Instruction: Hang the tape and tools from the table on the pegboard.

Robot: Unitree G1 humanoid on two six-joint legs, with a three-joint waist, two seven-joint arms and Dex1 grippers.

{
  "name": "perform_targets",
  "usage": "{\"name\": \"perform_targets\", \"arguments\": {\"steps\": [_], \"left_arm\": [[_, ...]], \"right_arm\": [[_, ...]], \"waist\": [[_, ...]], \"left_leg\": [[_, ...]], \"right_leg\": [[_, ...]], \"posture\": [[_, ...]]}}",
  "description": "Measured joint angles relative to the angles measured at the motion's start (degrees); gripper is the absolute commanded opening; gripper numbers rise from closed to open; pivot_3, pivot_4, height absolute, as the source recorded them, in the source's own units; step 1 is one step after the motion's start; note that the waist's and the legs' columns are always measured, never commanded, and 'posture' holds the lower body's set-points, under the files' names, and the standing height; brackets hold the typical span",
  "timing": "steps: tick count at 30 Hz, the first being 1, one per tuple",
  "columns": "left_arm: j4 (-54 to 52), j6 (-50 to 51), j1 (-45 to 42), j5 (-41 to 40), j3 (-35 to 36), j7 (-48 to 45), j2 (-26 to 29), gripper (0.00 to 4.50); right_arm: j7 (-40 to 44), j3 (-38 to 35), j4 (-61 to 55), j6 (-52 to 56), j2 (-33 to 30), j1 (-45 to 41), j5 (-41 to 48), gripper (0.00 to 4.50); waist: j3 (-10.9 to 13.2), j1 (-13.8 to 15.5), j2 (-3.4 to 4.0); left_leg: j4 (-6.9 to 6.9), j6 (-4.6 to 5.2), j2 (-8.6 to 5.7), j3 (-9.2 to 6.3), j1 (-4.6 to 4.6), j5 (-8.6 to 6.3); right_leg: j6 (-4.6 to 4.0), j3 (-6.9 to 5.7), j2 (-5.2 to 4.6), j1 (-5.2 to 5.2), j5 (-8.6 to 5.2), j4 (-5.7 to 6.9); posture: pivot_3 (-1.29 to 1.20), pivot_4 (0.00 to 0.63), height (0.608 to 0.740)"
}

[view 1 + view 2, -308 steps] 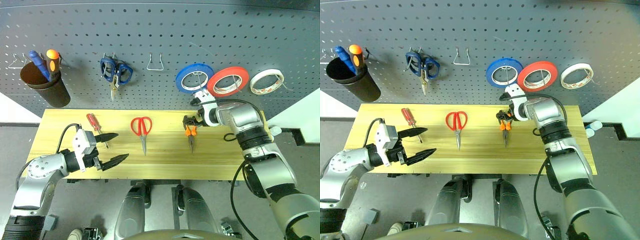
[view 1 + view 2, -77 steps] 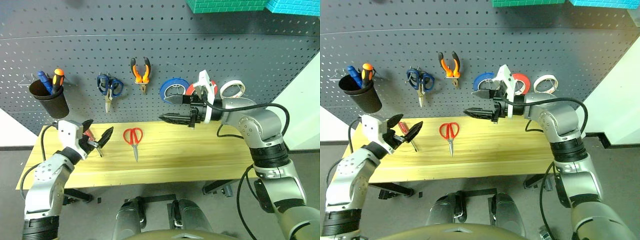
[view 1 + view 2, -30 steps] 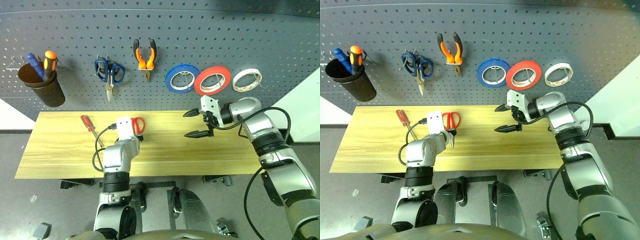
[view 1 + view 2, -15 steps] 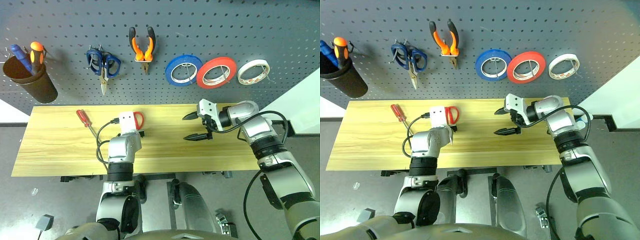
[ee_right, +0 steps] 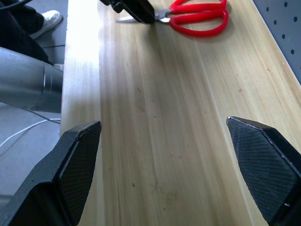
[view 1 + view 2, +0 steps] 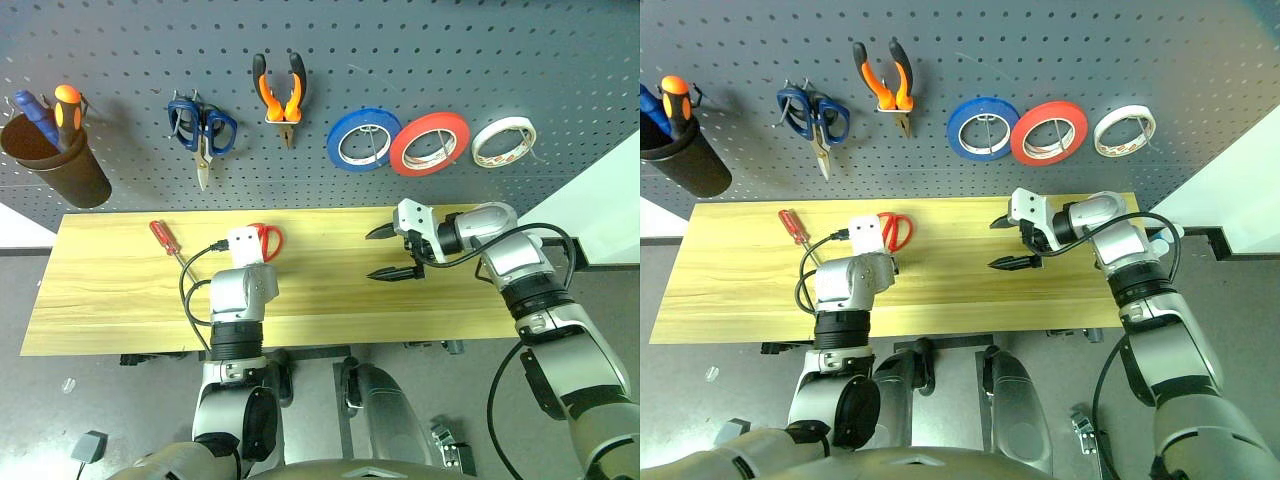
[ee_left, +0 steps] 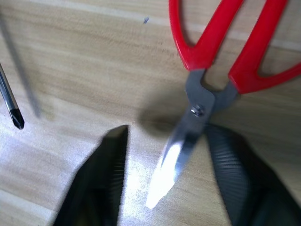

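Between the left gripper's (image 7: pixel 164 183) two black fingers, parted and not touching, lie the steel blades of the red-handled scissors (image 7: pixel 221 56) on the light yellowish wood table (image 6: pixel 120 300). Well aside, the right gripper (image 6: pixel 392 252) hangs spread wide, holding nothing.

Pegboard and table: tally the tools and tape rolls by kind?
Tape rolls: 3: blue roll, red-orange roll, white tape.
Scissors: 2: blue-handled scissors on the pegboard, red-handled scissors on the table.
Pliers: 1: pliers.
Screwdrivers: 3: two in the cup, red-handled screwdriver.
Total: 9.
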Motion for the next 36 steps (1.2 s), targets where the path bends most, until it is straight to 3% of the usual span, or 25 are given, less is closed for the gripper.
{"name": "perform_targets", "arguments": {"steps": [5, 13, 18, 21, 32, 36], "left_arm": [[-0.3, 0.8, 0.0, -0.2, 1.0, 0.8, 0.0, 0.04], [-2.3, 3.6, 0.0, -0.5, 2.7, -0.4, 0.1, 0.04], [-4.9, 7.2, 0.4, -2.2, 0.6, -8.6, 2.1, 0.04], [-8.1, 9.7, 1.1, -3.4, -3.5, -13.8, 3.9, 0.63], [-14.0, 18.4, -0.1, -1.4, -5.5, -19.3, 11.2, 4.37], [-13.7, 18.8, 0.1, 0.2, -5.6, -20.0, 12.6, 4.47]], "right_arm": [[-0.5, 0.0, 0.0, -0.2, 0.0, 0.0, -0.1, 4.50], [-1.8, 0.0, 1.2, -0.7, 0.7, -0.5, -0.1, 4.50], [-2.5, -0.1, 3.6, -2.2, 1.0, -1.8, -0.3, 4.50], [-2.9, -0.2, 4.5, -3.5, 1.3, -2.7, -0.3, 4.50], [-3.8, -0.5, 6.7, -4.9, 1.9, -2.9, -0.6, 4.50], [-2.9, -0.6, 5.7, -3.9, 2.4, -2.7, 0.0, 4.50]], "waist": [[0.0, 0.0, 0.00], [0.0, 0.2, 0.00], [0.0, 0.6, 0.00], [0.0, 0.7, -0.01], [0.0, 0.6, -0.01], [0.0, 0.6, -0.01]], "left_leg": [[-0.05, 0.00, 0.00, 0.00, -0.01, 0.00], [-0.08, -0.01, -0.02, 0.00, -0.04, -0.01], [-0.10, -0.03, -0.04, 0.00, -0.22, -0.01], [-0.01, -0.04, -0.04, -0.04, -0.83, 0.01], [-0.02, -0.27, -0.08, -0.02, -0.96, 0.19], [0.01, -0.28, -0.08, -0.02, -0.96, 0.20]], "right_leg": [[-0.01, 0.00, 0.00, -0.01, -0.01, -0.03], [0.01, 0.00, 0.00, -0.05, -0.01, -0.07], [0.05, -0.06, -0.01, -0.16, 0.02, -0.12], [0.23, -0.12, -0.04, -0.68, 0.14, -0.11], [0.43, -0.21, 0.01, -0.90, 0.23, 0.02], [0.44, -0.21, 0.00, -0.89, 0.25, 0.04]], "posture": [[0.03, 0.384, 0.740], [0.04, 0.351, 0.740], [0.06, 0.324, 0.740], [0.06, 0.316, 0.740], [0.06, 0.295, 0.740], [0.06, 0.293, 0.740]]}}
